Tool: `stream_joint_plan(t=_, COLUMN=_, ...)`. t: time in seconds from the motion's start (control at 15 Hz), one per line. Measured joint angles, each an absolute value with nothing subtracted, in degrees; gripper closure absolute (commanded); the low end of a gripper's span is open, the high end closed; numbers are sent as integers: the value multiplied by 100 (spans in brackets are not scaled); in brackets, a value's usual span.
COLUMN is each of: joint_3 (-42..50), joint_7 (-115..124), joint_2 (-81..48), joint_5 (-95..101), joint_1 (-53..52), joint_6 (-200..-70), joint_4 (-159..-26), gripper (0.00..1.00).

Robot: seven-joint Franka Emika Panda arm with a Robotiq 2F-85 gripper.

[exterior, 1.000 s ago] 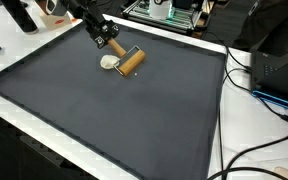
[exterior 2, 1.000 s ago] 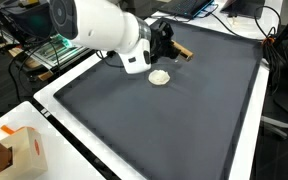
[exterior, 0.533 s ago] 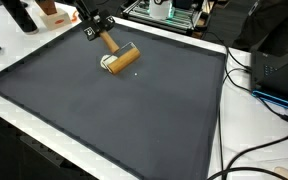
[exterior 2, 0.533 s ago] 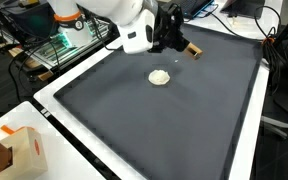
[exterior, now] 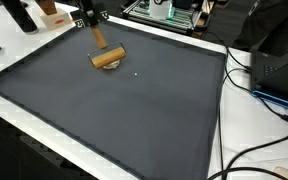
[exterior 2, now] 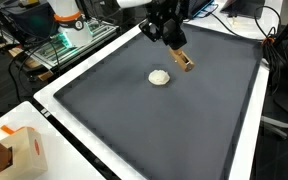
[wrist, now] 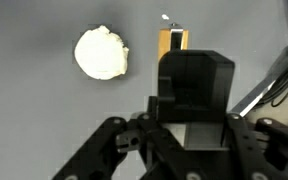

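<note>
The gripper (exterior 2: 171, 40) is clamping a wooden rolling pin (exterior 2: 184, 62) by its handle, at two o'clock from the dough ball (exterior 2: 159, 77).

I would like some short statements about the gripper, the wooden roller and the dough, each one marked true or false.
1. The gripper is shut on the handle of the wooden roller. True.
2. The pale dough lump rests on a dark mat. True.
3. The roller presses down on the dough lump. False: in the wrist view the two are apart, with bare mat between them.
4. Two dough lumps lie on the mat. False: only one shows.
</note>
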State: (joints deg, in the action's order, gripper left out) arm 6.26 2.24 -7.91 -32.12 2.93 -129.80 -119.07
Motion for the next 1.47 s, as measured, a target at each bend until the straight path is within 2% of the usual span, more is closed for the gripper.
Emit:
stream_joint_plan(t=0.33, joint_3=560, joint_7=2075, joint_2=-617, joint_5=-1230, joint_1=115, joint_6=-12858, joint_4=-11903, gripper=76)
stream_joint_plan(t=0.73, joint_3=478, joint_7=3378, joint_2=-633, joint_5=545, joint_1=-65, joint_6=-12067, joint_4=-11753, gripper=76)
stream_joint_plan(t=1.07, joint_3=369, joint_7=4217, joint_2=-770, joint_5=1680, joint_1=-242, joint_6=-11298, joint_4=-11451, gripper=76)
stream_joint_plan(t=1.47, joint_3=331, joint_7=5378, joint_2=-1262, joint_5=2621, joint_1=-415, joint_6=-11075, joint_4=-11155, gripper=76)
